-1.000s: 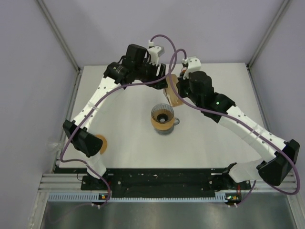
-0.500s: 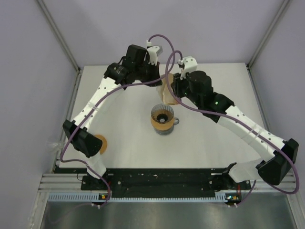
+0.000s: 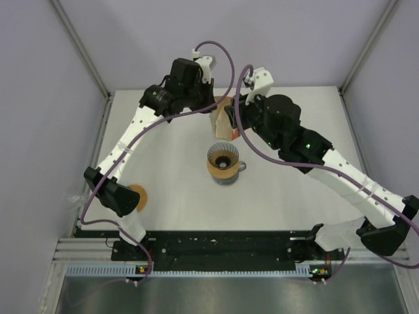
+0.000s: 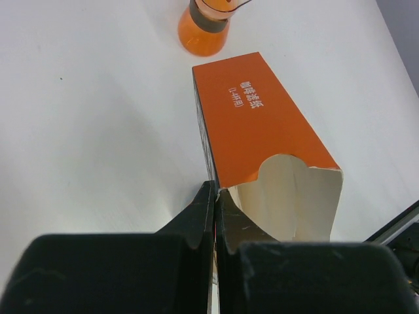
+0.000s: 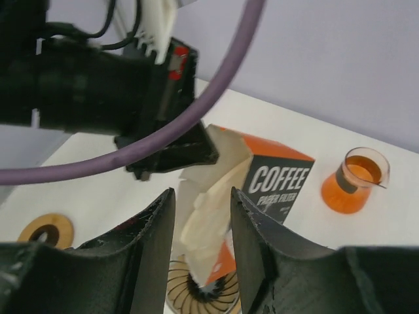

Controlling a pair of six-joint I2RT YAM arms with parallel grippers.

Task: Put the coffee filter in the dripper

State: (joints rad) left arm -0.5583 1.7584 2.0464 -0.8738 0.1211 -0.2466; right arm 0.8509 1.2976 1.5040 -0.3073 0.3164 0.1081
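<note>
The dripper point(image 3: 222, 163), ribbed with a tan ring and a dark centre hole, stands mid-table; in the right wrist view the dripper point(image 5: 200, 288) lies just below the jaws. My left gripper point(image 3: 211, 111) is shut on the edge of an orange filter carton point(image 4: 262, 124), holding it tilted above the table. Cream-white coffee filter paper point(image 5: 206, 209) sticks out of the carton's point(image 5: 278, 183) open end. My right gripper point(image 5: 203, 195) is open, its jaws on either side of that paper with gaps on both sides.
A small orange glass vessel point(image 4: 204, 29) with a dark band stands on the table beyond the carton, and the same vessel point(image 5: 353, 180) shows in the right wrist view. A tan ring disc point(image 3: 137, 196) lies near the left arm's base. A purple cable point(image 5: 196, 111) crosses the right wrist view.
The left gripper has shut on the carton and the right gripper has let go and opened. The carton has shifted left, and the right arm has swung higher and closer over it.
</note>
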